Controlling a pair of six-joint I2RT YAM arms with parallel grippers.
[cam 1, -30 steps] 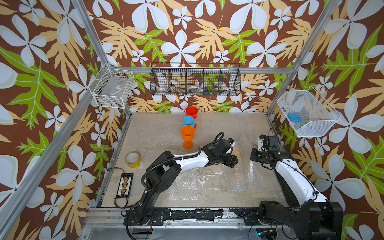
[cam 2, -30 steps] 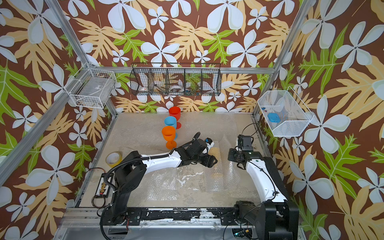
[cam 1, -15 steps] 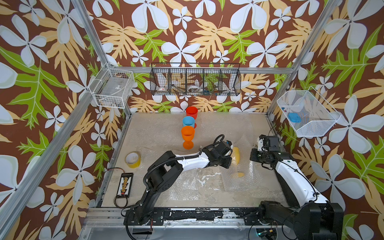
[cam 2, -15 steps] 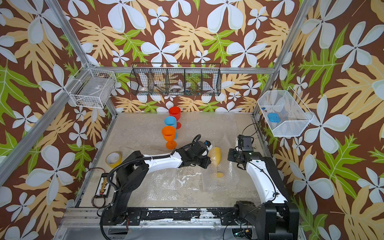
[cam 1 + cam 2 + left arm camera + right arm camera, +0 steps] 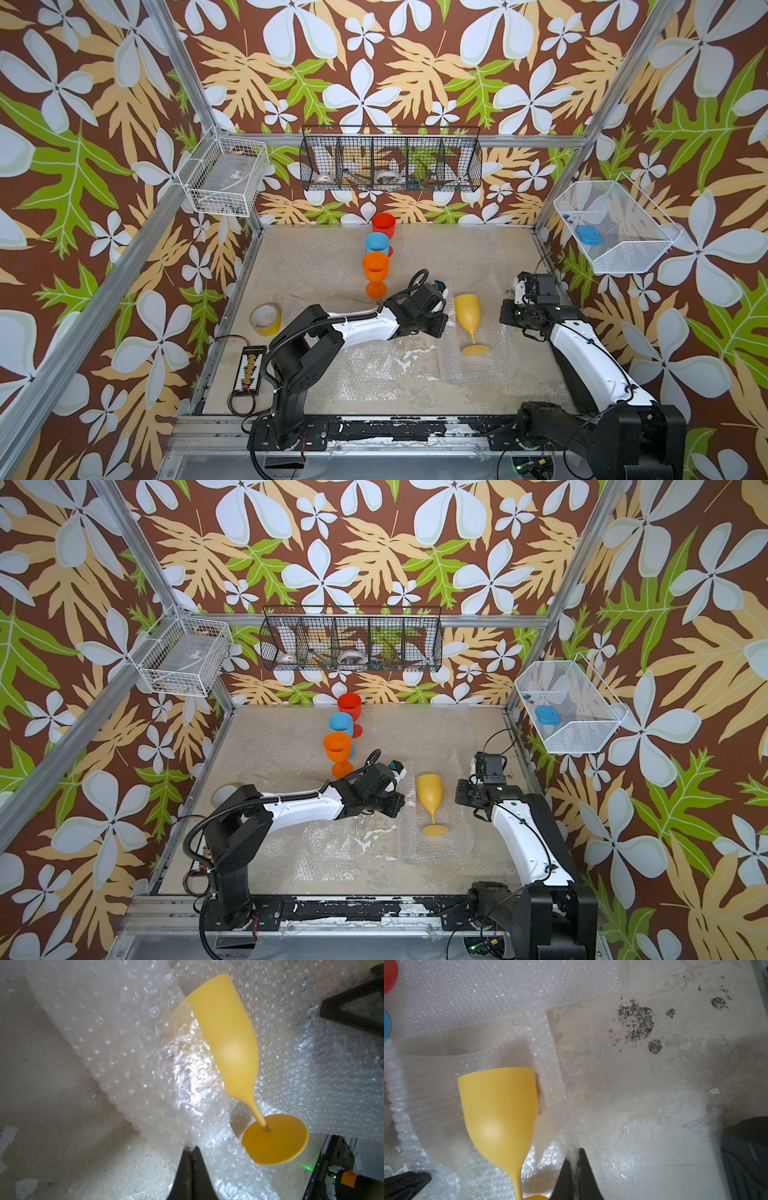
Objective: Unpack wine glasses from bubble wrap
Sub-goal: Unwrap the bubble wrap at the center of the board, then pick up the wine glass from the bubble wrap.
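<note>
tape roll point(image 5: 266, 318): yellowish ring lying flat on the counter point(image 5: 536, 386), well apart from the yellow goblet point(image 5: 467, 318) on the left arm's side; no part in this step.
standing goblets: orange goblet point(image 5: 375, 270), blue goblet point(image 5: 377, 244) and red goblet point(image 5: 383, 225) are upright and bare in a row, beyond the yellow goblet's bowl end, toward the left arm's side.
left jaws: together, pinching a raised edge of the bubble wrap point(image 5: 128, 1043) just beside the yellow goblet.
yellow goblet: on its side on the opened sheet, uncovered on top, between the two pairs of jaws, bowl pointing away from the arm bases.
right jaws: together, clamped on a raised fold of wrap point(image 5: 546, 1064) just beside the yellow goblet, on its other side.
stage: likely the last goblet, freed from its roll but not yet lifted clear or stood up.
risk, rolling: if one edge is pulled higher than the other, the round bowl could roll off the sheet.
risk, slipping: the thin film could slide out of either pinch, dropping that edge back over the yellow goblet.
risk, snagging: dragging the sheet sideways could catch the foot and drag the yellow goblet along.
</note>
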